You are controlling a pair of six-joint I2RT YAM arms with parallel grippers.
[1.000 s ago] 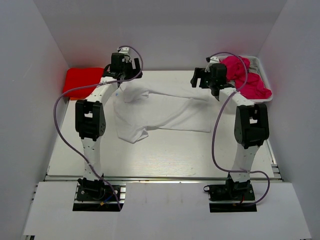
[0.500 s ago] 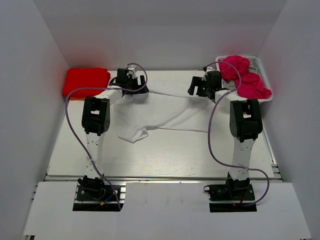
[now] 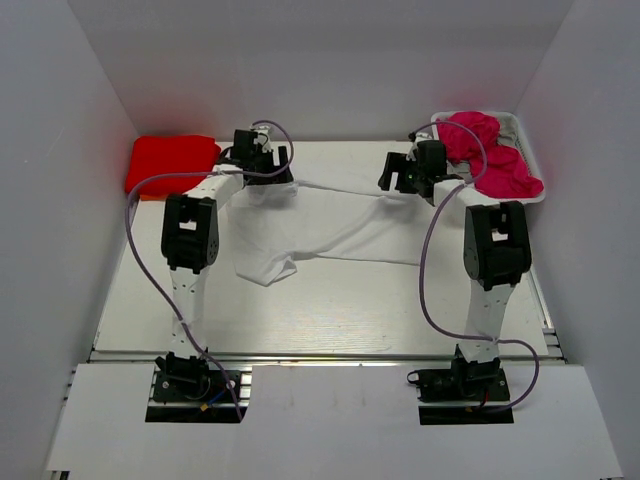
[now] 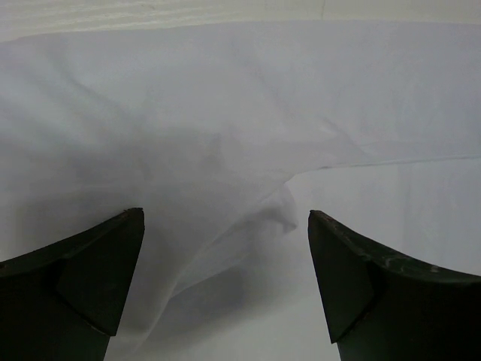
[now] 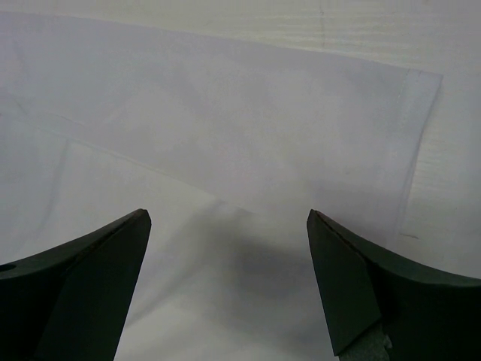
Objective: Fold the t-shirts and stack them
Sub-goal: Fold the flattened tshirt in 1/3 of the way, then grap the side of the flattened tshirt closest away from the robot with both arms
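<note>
At the far left corner, against the side wall, a folded red t-shirt [image 3: 170,163] lies flat, its right edge near the left gripper [image 3: 272,176]. That gripper hangs low over the white t-shirt [image 3: 330,225], its fingers [image 4: 83,278] spread apart above wrinkled cloth, gripping nothing. The white t-shirt lies spread across the far middle of the table [image 3: 300,310]. A straight fold line runs between the two grippers, and one corner is bunched at the shirt's near left. Bare tabletop stretches from its near edge to the arm bases. The right gripper [image 3: 400,180] also stands open over the shirt, with the stitched hem [image 5: 409,150] just beyond its right finger. At far right, magenta-pink t-shirts [image 3: 495,160] are heaped in a white wire basket [image 3: 522,199] close to the right wall.
</note>
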